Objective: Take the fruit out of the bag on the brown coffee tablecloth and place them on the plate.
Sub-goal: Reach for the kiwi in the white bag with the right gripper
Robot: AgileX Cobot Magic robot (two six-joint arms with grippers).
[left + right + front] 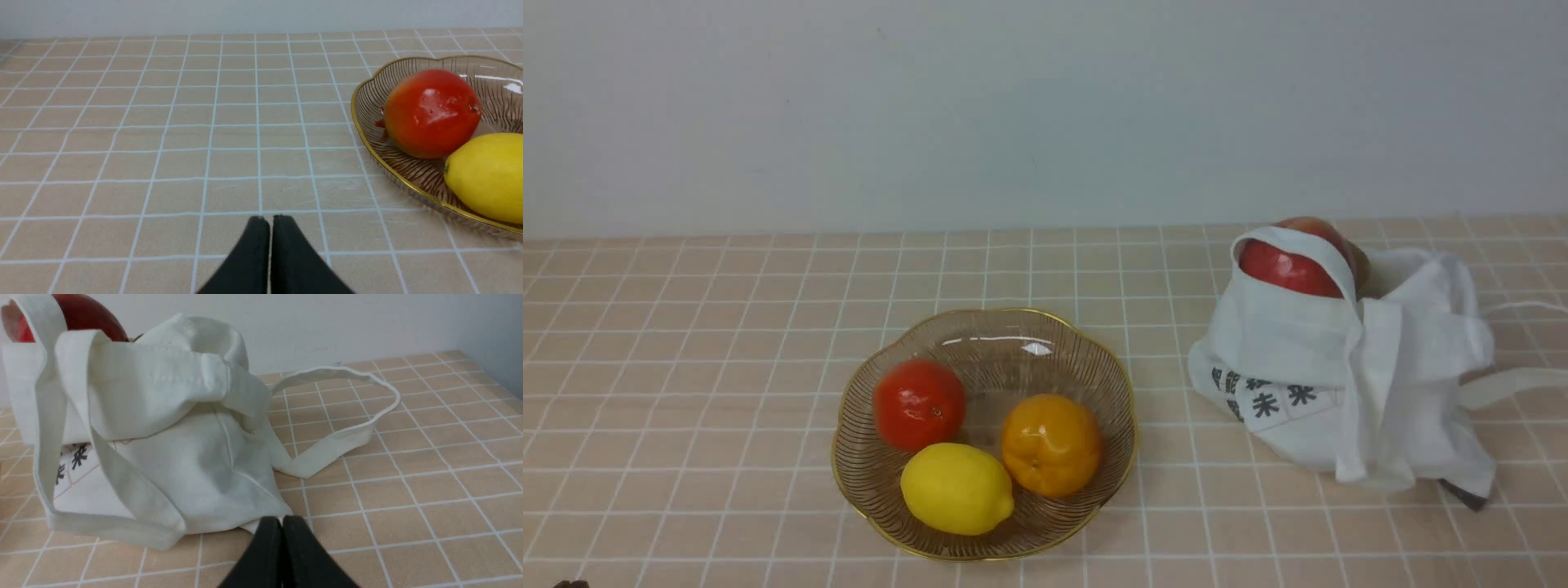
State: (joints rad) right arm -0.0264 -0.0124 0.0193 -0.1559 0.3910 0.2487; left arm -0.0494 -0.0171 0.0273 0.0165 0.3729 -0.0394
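A counter covered by the brown coffee tablecloth (686,367), pinkish-tan with a grid of thin white lines, stands before a plain pale wall (1045,106); near the middle sits the plate (1013,311), a shallow ribbed glass dish with a scalloped gold rim. Three fruits lie in it: a red-orange pomegranate (919,404) on the left, an orange mandarin (1051,445) on the right, and a yellow lemon (956,488) nearest the camera, touching both.

To the right, apart from the plate, the bag (1339,359) slumps on the cloth; it is white, soft and crumpled, with black Chinese characters low on its front. A glossy red apple (1290,265) shows in its open mouth, crossed by one white strap (1298,245); a sliver of something brownish (1361,265) peeks out just beside the apple. A second strap (339,416) loops out flat over the cloth.

The left hand (269,218) hovers low over bare cloth left of the plate, its black fingers pressed together and empty. The right hand (282,518) is likewise closed, its tips in the air, short of the bag.
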